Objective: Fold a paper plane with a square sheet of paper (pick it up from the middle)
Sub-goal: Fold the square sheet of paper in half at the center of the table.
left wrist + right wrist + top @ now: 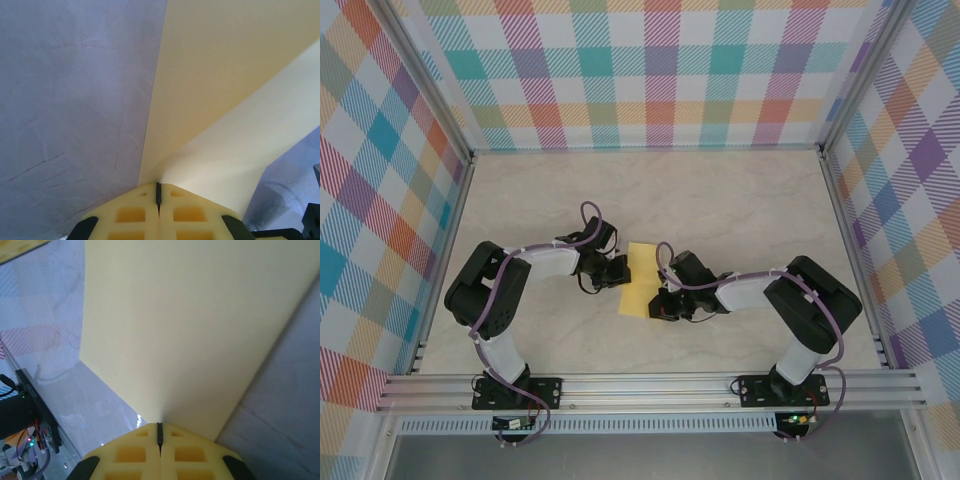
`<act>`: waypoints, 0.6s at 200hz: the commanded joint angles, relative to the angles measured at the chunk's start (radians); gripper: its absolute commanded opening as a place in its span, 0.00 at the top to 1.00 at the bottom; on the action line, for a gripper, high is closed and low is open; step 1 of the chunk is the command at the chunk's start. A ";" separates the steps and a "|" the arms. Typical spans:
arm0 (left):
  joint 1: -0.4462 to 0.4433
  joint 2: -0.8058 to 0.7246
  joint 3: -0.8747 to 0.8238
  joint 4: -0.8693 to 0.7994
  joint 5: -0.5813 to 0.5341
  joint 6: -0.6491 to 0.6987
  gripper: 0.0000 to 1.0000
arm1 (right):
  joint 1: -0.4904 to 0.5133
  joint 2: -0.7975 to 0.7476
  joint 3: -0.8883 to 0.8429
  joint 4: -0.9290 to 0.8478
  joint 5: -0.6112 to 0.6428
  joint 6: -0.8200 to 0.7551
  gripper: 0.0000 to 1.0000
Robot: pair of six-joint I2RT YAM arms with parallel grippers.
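A pale, marble-patterned surface enclosed on three sides by pastel plaid walls, an aluminium frame rail along its near edge.

Bright even light, faint shadows, paper softly blurred close-up

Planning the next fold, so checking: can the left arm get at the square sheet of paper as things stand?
Very likely yes: the left gripper is shut on one edge of the square sheet of paper, with the right gripper shut on the opposite edge.
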 commanded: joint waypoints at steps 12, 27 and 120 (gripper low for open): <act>-0.015 0.032 -0.044 -0.074 -0.046 0.014 1.00 | -0.016 -0.127 0.060 -0.179 0.079 -0.069 0.96; -0.015 0.040 -0.043 -0.075 -0.041 0.016 1.00 | -0.054 -0.135 0.081 -0.152 0.077 -0.069 0.96; -0.015 0.061 -0.042 -0.083 -0.041 0.024 1.00 | -0.170 0.096 0.214 -0.064 0.010 -0.075 0.96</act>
